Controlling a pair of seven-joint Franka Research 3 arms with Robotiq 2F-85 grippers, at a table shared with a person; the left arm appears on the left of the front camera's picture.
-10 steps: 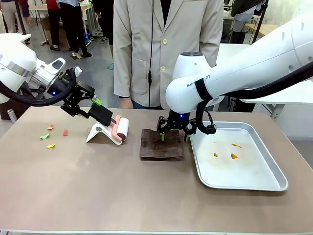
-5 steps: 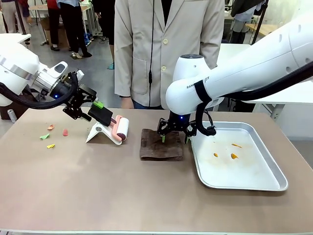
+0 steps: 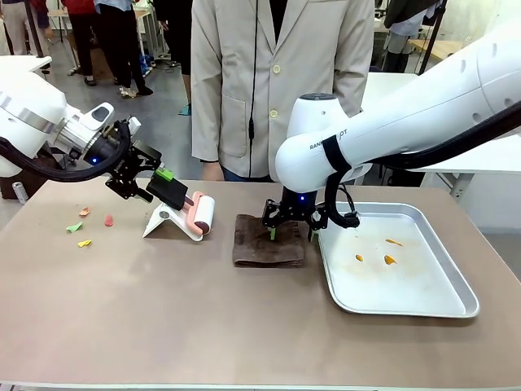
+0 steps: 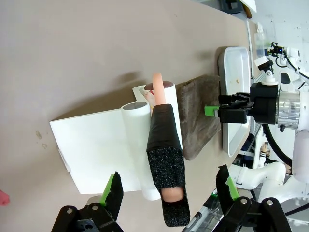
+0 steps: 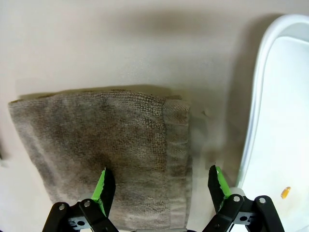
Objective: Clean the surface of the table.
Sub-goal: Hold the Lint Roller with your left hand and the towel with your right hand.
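- I see left gripper point(image 4: 169, 175) jaws wide, straddling lint roller point(image 3: 201, 213) handle, not clamping; roller rests on white stand point(image 3: 167, 221)
- right gripper point(image 5: 160, 174) jaws wide, low over brown cloth point(image 3: 269, 249); cloth lies between stand and tray point(image 3: 407, 285)
- table point(image 3: 179, 326) spans the front view; 4 scraps point(image 3: 85, 243) near its left end

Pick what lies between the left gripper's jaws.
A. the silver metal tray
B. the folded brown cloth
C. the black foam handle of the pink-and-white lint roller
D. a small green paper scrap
C: the pink-and-white lint roller has its black foam handle lying between the left gripper's open jaws, with a gap on each side in the left wrist view.
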